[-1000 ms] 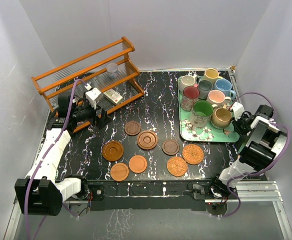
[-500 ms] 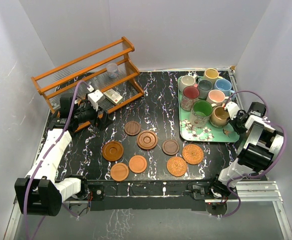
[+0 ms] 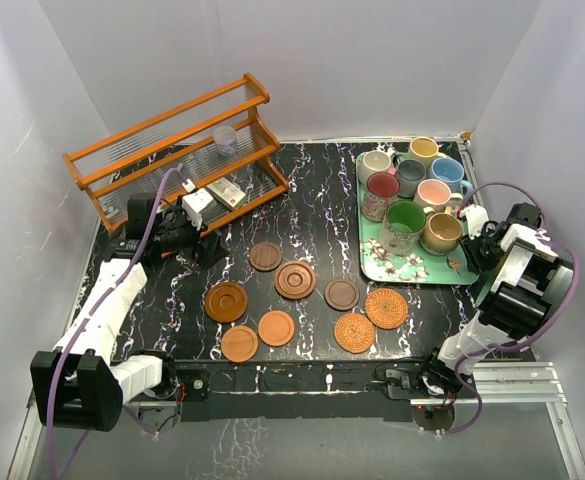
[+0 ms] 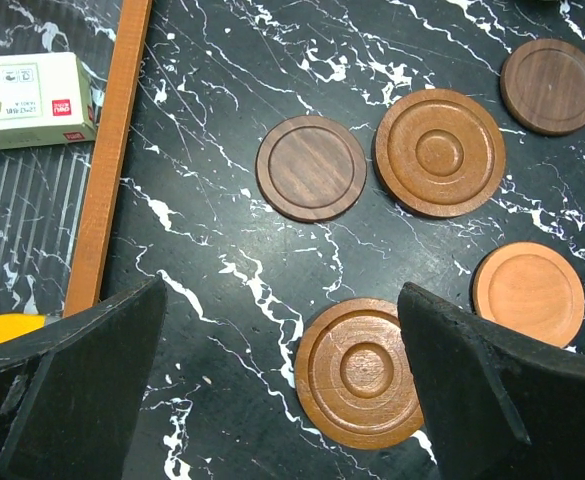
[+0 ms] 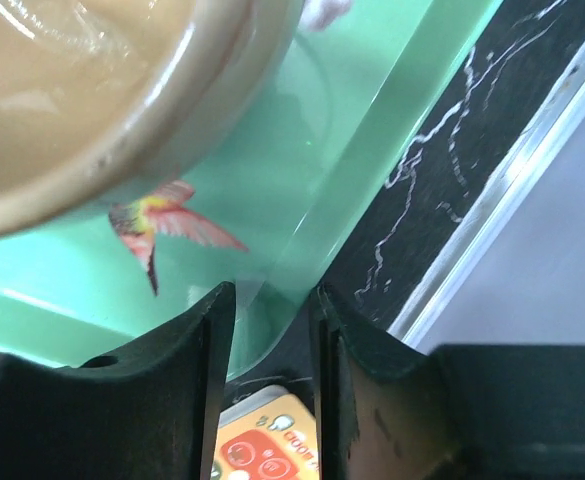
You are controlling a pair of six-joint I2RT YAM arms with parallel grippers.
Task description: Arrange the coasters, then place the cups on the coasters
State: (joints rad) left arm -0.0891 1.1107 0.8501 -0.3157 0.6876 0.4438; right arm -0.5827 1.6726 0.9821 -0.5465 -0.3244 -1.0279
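Several round coasters lie loose mid-table: dark wood (image 3: 265, 256), ringed brown (image 3: 295, 280), woven wicker (image 3: 386, 308). My left gripper (image 3: 209, 246) hovers left of them, open and empty; in its wrist view a ringed coaster (image 4: 357, 372) lies below, close to the right finger (image 4: 492, 400), and the left gripper (image 4: 282, 390) touches nothing. Several cups, among them green (image 3: 404, 225) and tan (image 3: 442, 232), stand on the green tray (image 3: 412, 268). My right gripper (image 3: 475, 250) sits at the tray's right edge, its jaws apart astride the tray rim (image 5: 272, 290), beside the tan cup (image 5: 72, 100).
A wooden rack (image 3: 172, 150) stands at the back left with a clear plastic cup (image 3: 225, 139) and a small box (image 4: 27, 88) on it. A white and orange packet (image 5: 262, 445) shows under the right jaws. The table's metal edge (image 5: 512, 190) runs just right of the tray.
The right gripper's jaws have spread apart at the tray rim, and that wrist has shifted slightly. The left arm has crept a little toward the coasters. Tray, cups and coasters stay put.
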